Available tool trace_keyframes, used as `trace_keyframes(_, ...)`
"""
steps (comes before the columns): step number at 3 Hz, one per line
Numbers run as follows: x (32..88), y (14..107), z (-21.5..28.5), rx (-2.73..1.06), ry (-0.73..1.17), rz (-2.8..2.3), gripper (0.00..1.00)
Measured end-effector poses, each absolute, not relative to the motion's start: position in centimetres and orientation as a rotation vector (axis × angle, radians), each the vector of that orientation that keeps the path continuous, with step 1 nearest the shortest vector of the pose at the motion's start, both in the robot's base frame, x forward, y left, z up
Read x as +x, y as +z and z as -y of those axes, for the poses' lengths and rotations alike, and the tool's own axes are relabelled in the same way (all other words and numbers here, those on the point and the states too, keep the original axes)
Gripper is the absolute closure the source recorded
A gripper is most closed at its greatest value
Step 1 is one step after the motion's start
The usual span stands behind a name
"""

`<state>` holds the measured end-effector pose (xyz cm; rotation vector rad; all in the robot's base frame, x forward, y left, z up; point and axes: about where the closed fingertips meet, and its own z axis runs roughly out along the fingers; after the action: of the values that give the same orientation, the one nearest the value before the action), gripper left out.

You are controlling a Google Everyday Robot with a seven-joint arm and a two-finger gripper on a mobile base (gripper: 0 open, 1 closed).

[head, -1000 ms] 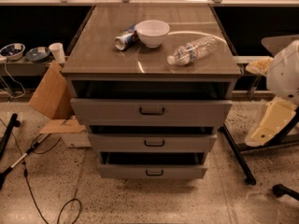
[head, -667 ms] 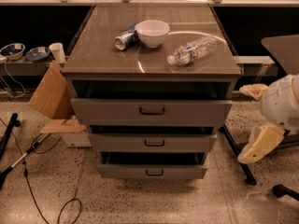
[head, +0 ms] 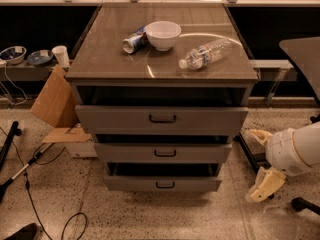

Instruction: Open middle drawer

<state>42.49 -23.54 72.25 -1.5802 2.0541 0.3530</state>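
Middle drawer (head: 162, 153): second of three in the grey cabinet, centre of view, small dark bar handle, front standing slightly out; interior lost in shadow.
Top drawer (head: 161, 119) above, lowest drawer (head: 162, 184) below, both likewise ajar.
Tabletop (head: 105, 59): white bowl (head: 163, 34); drink can (head: 134, 41) on its side, print unreadable; clear water bottle (head: 207, 54) lying down, label illegible.
Hand (head: 255, 164): low at right, near the floor, spread wide, well apart from the drawers; arm cut off by the frame edge.
Cardboard (head: 52, 104) leans at left; bare floor (head: 165, 216) in front.
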Motion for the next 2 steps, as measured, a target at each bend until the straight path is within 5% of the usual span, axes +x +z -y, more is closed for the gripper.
trace_keyframes(2,42.77,66.45,23.76,-1.553,0.403,-2.067,0.0)
